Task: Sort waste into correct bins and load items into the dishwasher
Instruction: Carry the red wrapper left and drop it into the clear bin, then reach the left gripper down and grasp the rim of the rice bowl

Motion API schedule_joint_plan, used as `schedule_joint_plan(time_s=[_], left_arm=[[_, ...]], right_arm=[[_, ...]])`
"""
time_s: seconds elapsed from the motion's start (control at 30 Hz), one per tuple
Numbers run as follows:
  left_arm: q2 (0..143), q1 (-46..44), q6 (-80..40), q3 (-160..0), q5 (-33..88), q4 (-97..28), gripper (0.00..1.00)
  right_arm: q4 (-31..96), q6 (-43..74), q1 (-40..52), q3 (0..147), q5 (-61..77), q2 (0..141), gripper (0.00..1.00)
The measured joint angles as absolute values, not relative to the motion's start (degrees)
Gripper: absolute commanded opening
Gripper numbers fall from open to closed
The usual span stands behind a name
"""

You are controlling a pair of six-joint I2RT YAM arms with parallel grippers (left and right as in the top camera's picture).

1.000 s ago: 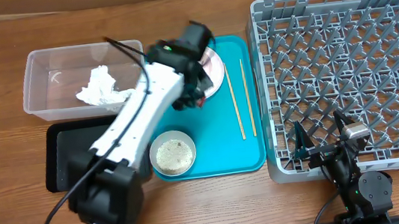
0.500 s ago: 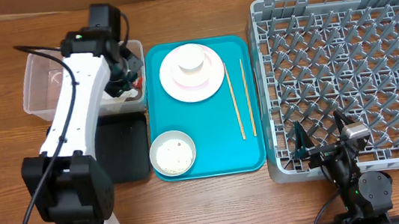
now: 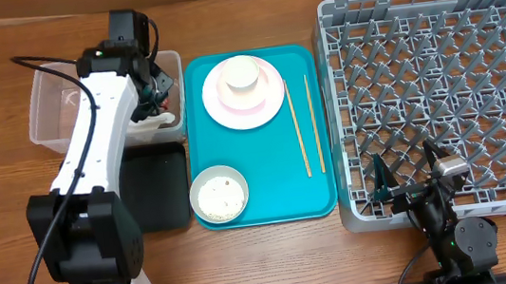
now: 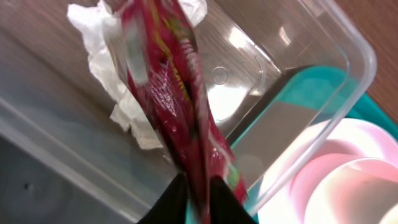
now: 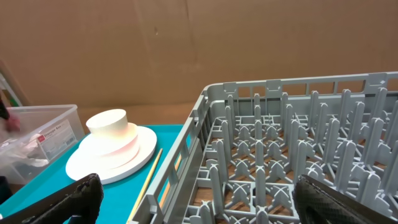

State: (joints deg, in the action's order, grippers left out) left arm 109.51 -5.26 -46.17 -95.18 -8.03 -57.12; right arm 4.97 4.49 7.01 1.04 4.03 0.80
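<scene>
My left gripper [image 3: 160, 93] hangs over the right end of the clear tub [image 3: 48, 103]. Its black fingers are opening to let go of the red foil wrapper [image 4: 171, 93], which dangles inside the tub above the crumpled white tissue [image 4: 109, 68]. On the teal tray sit a pale pink plate [image 3: 269, 102] with a small pale bowl [image 3: 242, 73] on it. A grey bowl holding rice [image 3: 219, 193] and two chopsticks [image 3: 297, 137] lie there too. The black tray [image 3: 158, 186] lies below the tub. My right gripper [image 3: 408, 174] stands open at the front left corner of the grey dish rack [image 3: 438, 92].
The teal serving tray [image 3: 265, 164] lies between the bins and the rack. The left arm's white links stretch over the tub and the black tray. Bare wooden table shows along the back edge and at the front left.
The left arm has swung left from over the pink plate to the clear tub, carrying the red wrapper. The right arm has not moved.
</scene>
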Motion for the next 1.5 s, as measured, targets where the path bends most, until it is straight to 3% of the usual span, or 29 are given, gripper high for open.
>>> schedule_joint_plan(time_s=[0.07, 0.27, 0.4, 0.47, 0.67, 0.93, 1.2, 1.4, 1.5], left_arm=[[109.51, -5.26, -45.82, -93.95, -8.23, -56.07, 0.37], [109.51, -5.26, -41.28, -93.47, -8.27, -55.64, 0.41], [109.51, -5.26, -35.44, -98.10, -3.97, -62.74, 0.28], [109.49, -5.26, -32.32, -100.95, 1.61, -66.72, 0.04], [108.86, -5.80, -15.88, -103.48, 28.16, -80.34, 0.04], [108.86, -11.68, -2.11, -103.50, 39.29, -94.98, 0.04], [108.86, -21.91, 0.97, -103.50, 35.44, -96.64, 0.04], [108.86, -33.41, -9.37, -103.13, 20.38, -96.64, 0.04], [108.86, -39.18, -16.14, -102.48, 11.81, -96.64, 0.09]], right_arm=[[4.97, 4.49, 7.01, 1.04, 4.01, 0.80, 1.00], [4.99, 4.49, 7.01, 1.04, 4.01, 0.80, 1.00], [4.97, 4.47, 7.01, 1.04, 4.03, 0.80, 1.00], [4.97, 4.47, 7.01, 1.04, 4.01, 0.80, 1.00], [4.97, 4.47, 7.03, 1.04, 4.01, 0.80, 1.00], [4.97, 4.47, 7.01, 1.04, 4.03, 0.80, 1.00], [4.99, 4.49, 7.01, 1.06, 4.03, 0.80, 1.00], [4.95, 4.43, 7.03, 1.04, 4.03, 0.80, 1.00], [4.99, 4.47, 7.01, 1.04, 4.03, 0.80, 1.00]])
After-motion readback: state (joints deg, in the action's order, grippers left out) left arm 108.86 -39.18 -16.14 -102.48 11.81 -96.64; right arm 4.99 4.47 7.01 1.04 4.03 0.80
